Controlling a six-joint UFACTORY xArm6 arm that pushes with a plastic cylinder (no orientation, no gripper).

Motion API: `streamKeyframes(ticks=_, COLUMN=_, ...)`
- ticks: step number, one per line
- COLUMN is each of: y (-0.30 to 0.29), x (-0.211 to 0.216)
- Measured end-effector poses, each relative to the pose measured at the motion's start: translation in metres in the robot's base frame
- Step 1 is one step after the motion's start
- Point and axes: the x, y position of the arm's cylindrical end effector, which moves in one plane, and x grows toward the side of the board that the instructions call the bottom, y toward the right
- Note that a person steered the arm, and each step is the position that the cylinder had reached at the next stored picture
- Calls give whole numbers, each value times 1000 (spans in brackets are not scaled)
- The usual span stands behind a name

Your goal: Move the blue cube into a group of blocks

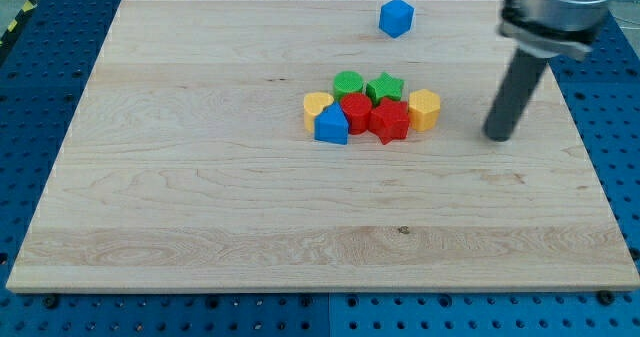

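Observation:
The blue cube sits alone near the view's top, right of centre, on the wooden board. A tight group of blocks lies at the board's middle: a green round block, a green star, a yellow heart-like block, a red round block, a red star, a yellow hexagon and a blue pointed block. My tip rests on the board to the right of the group, well below and right of the blue cube, touching no block.
The rod's wide dark mount hangs over the board's top right corner. A blue perforated table surrounds the board on all sides.

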Motion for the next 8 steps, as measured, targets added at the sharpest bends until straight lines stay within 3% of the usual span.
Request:
streamKeyframes(ticks=1, y=0, x=-21)
streamKeyframes(ticks=4, y=-108, x=-31)
streamKeyframes(ticks=6, y=9, x=-97)
streamKeyframes(ticks=7, y=33, x=-145)
streamKeyframes(ticks=8, y=8, x=-196)
